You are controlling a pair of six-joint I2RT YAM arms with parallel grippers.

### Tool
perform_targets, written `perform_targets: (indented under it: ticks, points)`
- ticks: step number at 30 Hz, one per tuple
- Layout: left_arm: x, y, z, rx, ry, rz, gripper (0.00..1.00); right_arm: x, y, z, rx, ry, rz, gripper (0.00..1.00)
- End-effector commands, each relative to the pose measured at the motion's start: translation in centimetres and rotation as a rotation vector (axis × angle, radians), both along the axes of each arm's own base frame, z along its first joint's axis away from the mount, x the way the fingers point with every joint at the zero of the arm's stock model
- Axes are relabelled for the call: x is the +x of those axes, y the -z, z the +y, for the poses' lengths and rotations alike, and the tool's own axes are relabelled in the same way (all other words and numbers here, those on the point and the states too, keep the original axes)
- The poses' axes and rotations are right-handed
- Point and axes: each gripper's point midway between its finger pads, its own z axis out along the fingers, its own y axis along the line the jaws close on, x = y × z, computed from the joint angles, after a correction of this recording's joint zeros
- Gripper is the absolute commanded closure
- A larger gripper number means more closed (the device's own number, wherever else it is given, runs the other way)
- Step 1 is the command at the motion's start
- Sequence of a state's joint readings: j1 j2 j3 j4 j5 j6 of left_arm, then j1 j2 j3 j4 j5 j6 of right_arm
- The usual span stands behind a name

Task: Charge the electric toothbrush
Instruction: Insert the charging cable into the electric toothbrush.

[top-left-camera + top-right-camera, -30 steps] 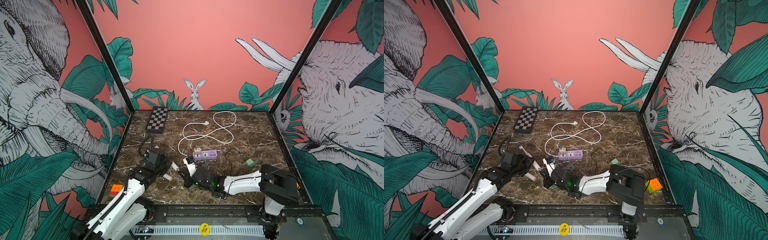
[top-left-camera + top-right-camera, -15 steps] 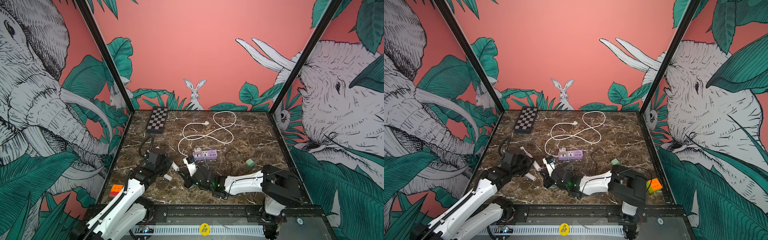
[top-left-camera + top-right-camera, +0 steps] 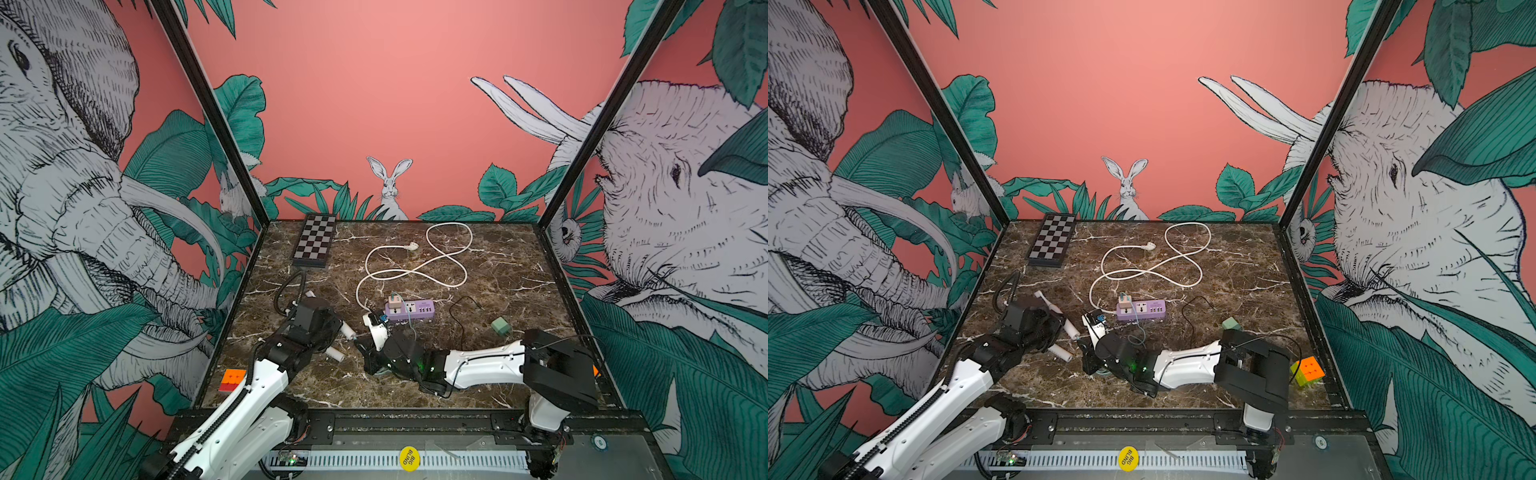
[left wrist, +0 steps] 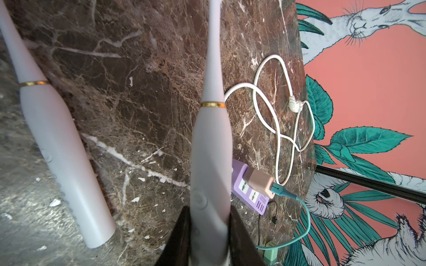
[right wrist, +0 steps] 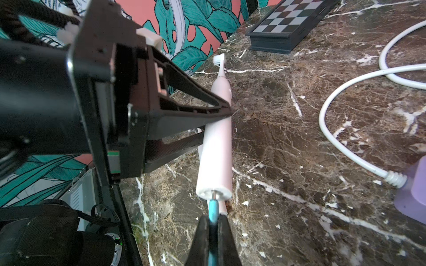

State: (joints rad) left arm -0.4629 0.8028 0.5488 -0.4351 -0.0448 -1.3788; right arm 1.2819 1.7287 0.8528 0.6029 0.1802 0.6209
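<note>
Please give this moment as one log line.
left gripper: holds toothbrush | right gripper: holds teal cable | cable tip: at toothbrush base

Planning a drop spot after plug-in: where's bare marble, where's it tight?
Free: back right, between cord and right wall; front-centre along the rail. Crowded: mid-front, where left gripper with brush, right gripper with plug, spare brush and strip meet.
</note>
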Motion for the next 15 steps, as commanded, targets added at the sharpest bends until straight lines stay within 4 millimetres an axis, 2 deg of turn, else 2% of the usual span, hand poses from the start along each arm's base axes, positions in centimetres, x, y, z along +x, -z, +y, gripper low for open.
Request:
perform_targets:
  ticks: [1,8,15]
  points:
    - [-0.8,0.0,-0.8,-0.033,0.035,0.022,1.0,1.5,-0.5,0.3,0.012,0.066,-0.006,1.0]
    - [-0.7,-0.4,-0.9,-0.044,0.039,0.012,1.0,1.9,-0.3,0.0,-0.005,0.093,-0.008,1.0]
    - [-1.1,0.0,-1.7,-0.054,0.06,0.02,1.0,2.4,-1.9,0.6,0.024,0.079,-0.064,1.0]
